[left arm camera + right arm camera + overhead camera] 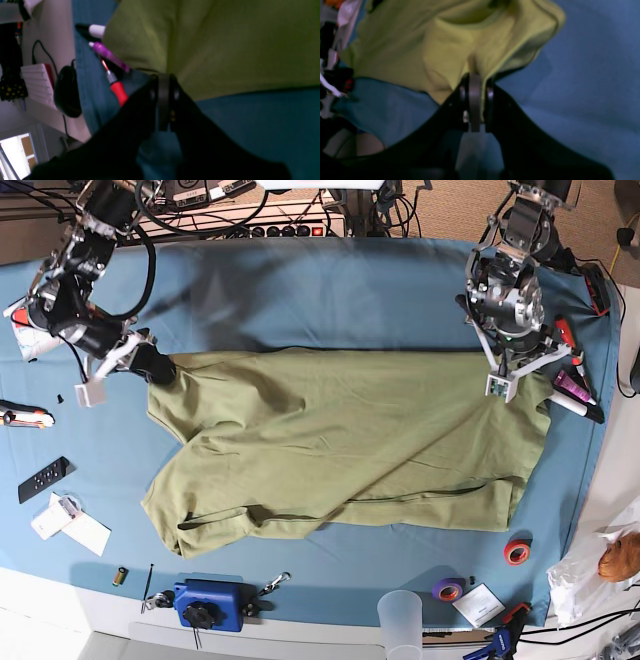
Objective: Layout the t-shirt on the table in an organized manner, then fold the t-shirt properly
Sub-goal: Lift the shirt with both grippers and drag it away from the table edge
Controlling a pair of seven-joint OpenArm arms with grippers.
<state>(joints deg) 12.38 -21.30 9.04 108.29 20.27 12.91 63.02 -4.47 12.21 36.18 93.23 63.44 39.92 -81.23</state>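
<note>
T-shirt (340, 442) edge overlaps markers (572, 392) on table (300, 290).

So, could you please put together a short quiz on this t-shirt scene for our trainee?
1. True or false: both grippers are shut on the t-shirt.
2. Which gripper is next to the purple marker?
3. The rolls of tape near the table's front edge are: A) red and purple, B) both yellow, C) black and white.

Key:
1. True: the left gripper and the right gripper each pinch a fabric edge.
2. The left one.
3. A: red tape roll, purple tape roll.
</note>
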